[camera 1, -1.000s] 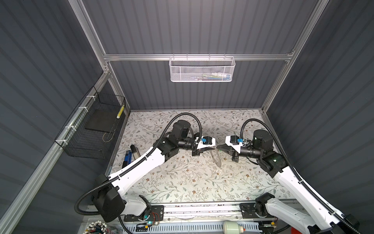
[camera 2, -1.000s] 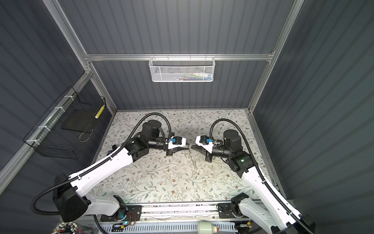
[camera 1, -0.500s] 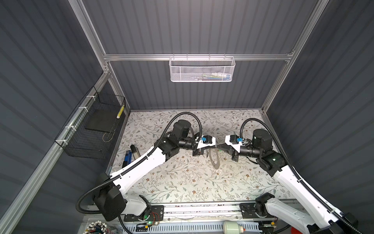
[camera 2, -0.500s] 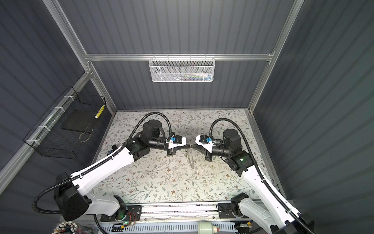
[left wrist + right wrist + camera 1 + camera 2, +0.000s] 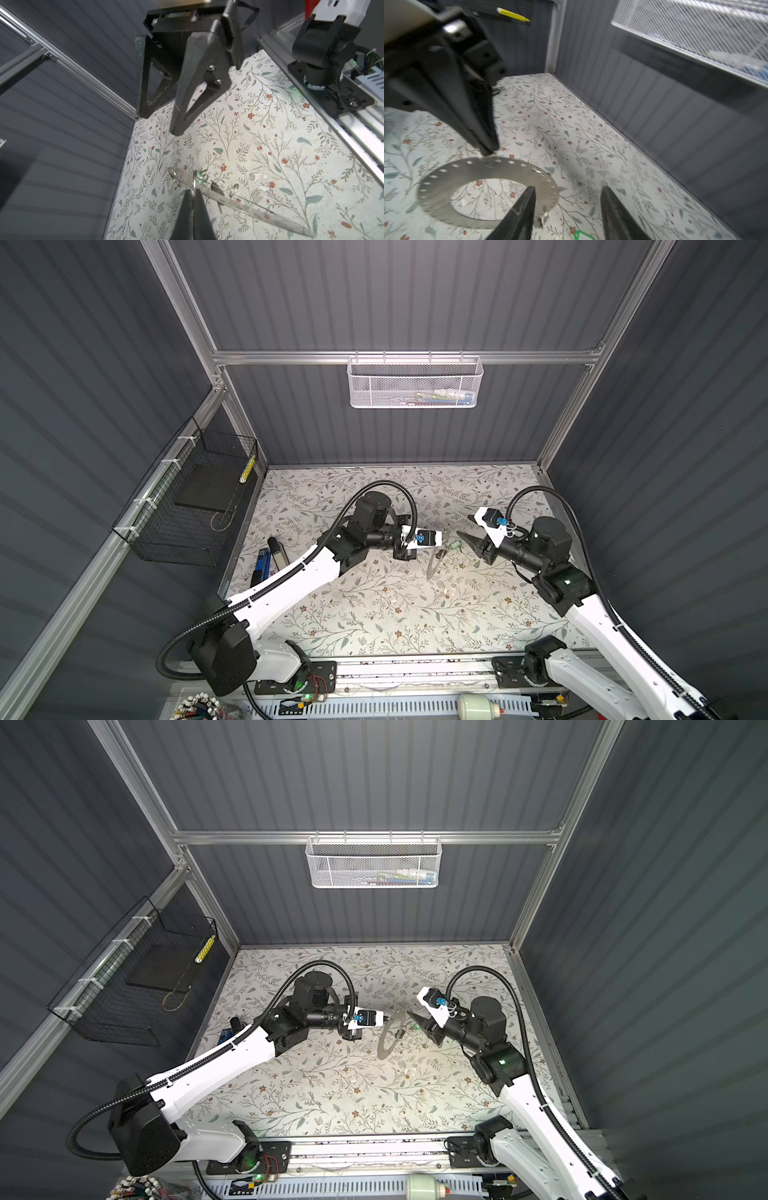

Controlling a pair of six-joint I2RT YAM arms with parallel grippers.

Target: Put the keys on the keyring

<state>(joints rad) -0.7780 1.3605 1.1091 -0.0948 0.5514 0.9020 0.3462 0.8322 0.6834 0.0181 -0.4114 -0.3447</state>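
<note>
The keyring (image 5: 433,562) (image 5: 390,1036) is a flat grey metal ring plate with small rim holes, held tilted above the floral table. My left gripper (image 5: 444,537) (image 5: 386,1018) (image 5: 193,194) is shut on its rim, by a wire loop. The right wrist view shows the plate (image 5: 446,185) with the left fingertips (image 5: 485,148) on its far rim. My right gripper (image 5: 463,526) (image 5: 568,199) stands open just right of the plate, holding nothing. The green key tag (image 5: 456,546) (image 5: 202,179) (image 5: 582,235) sits close by the plate's rim. A small dark key (image 5: 216,188) shows behind the plate. Whether either hangs on a loop I cannot tell.
A white mesh basket (image 5: 415,383) hangs on the back wall and a black wire basket (image 5: 187,506) on the left wall. A blue item (image 5: 262,568) and a dark one (image 5: 277,549) lie at the table's left edge. A metal rail (image 5: 415,668) runs along the front.
My right gripper has opened, let go of the keyring and drawn back to the right. My left gripper has closed fully on the plate's rim and now holds it alone.
</note>
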